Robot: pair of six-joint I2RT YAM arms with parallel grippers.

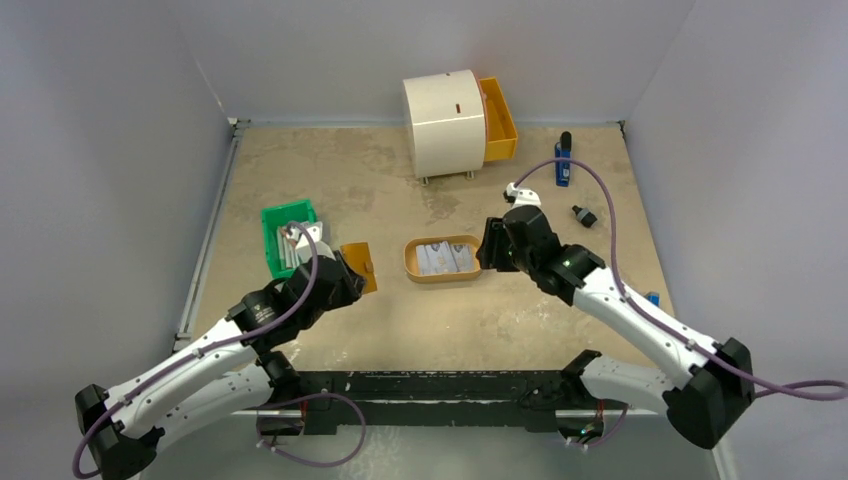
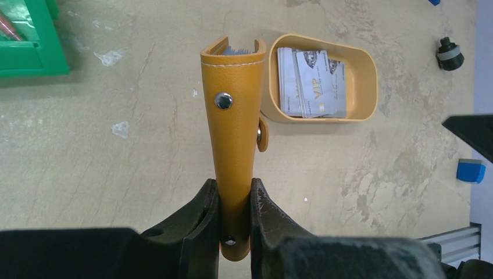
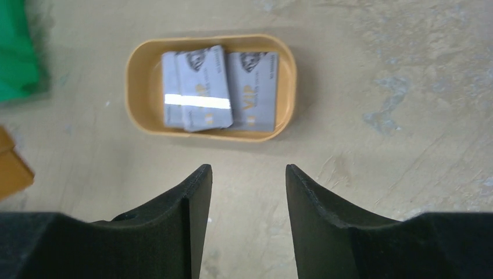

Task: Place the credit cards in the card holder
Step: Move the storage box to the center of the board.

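Tan card holder [image 2: 235, 128] being clenched in left claw [image 2: 234, 195], its base half hiding there | right claw [image 3: 249, 174] hanging released | credit cards [image 3: 218, 87] overlapping, print blurring

1. Credit cards [image 1: 447, 259] lie overlapped in the tray [image 1: 441, 279], mid-table.
2. Card holder [image 1: 360, 267] left of tray, clamped in left gripper [image 2: 234, 195]; bin [image 1: 268, 236] further left.
3. Right gripper [image 1: 491, 246] just right of tray.
4. Drum unit [image 1: 445, 122] at back.
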